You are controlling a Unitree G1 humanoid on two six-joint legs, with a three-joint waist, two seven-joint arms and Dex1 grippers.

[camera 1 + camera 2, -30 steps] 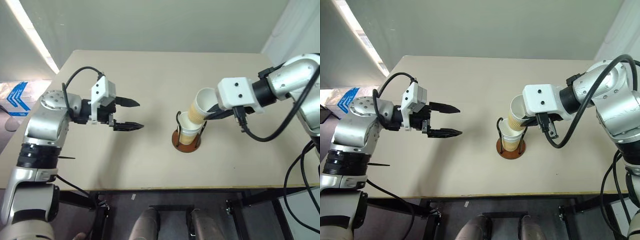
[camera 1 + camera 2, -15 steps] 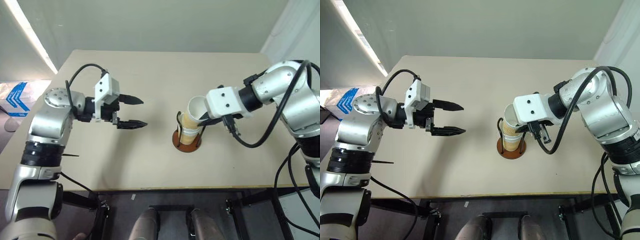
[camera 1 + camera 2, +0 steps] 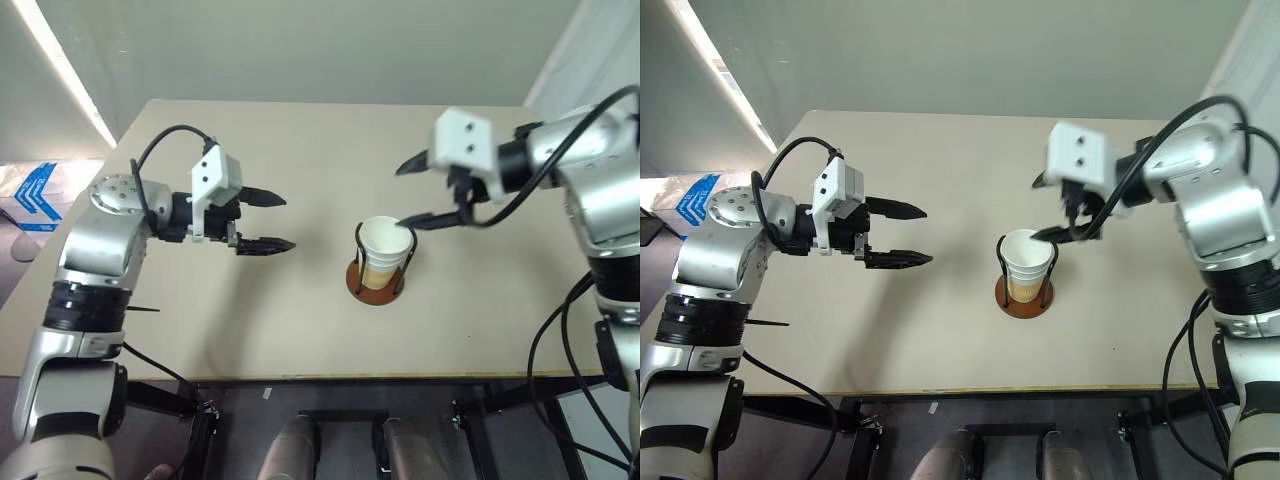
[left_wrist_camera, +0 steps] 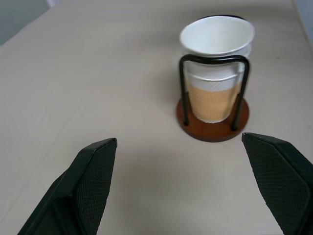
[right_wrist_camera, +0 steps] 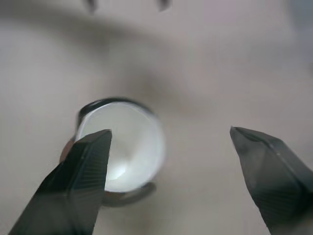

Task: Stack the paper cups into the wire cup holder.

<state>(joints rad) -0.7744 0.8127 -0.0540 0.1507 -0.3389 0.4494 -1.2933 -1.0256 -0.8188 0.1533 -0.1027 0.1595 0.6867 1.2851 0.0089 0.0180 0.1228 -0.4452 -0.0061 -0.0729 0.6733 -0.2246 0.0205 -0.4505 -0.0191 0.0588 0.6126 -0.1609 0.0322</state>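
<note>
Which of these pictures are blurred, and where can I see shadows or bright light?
Right wrist view: soft all over, the paper cups and black fingers smeared. Left wrist view: sharp on the cups and the wire cup holder, with a faint shadow on the table beneath the fingers. Left eye view: right pincer slightly motion-blurred; a bright light strip at the upper left edge.

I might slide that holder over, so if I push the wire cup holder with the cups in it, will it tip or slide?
Probably slides: the wire cup holder sits on a flat disc base. The stacked paper cups rise above its wire loops, so a high push might tip it. It looks light.
</note>
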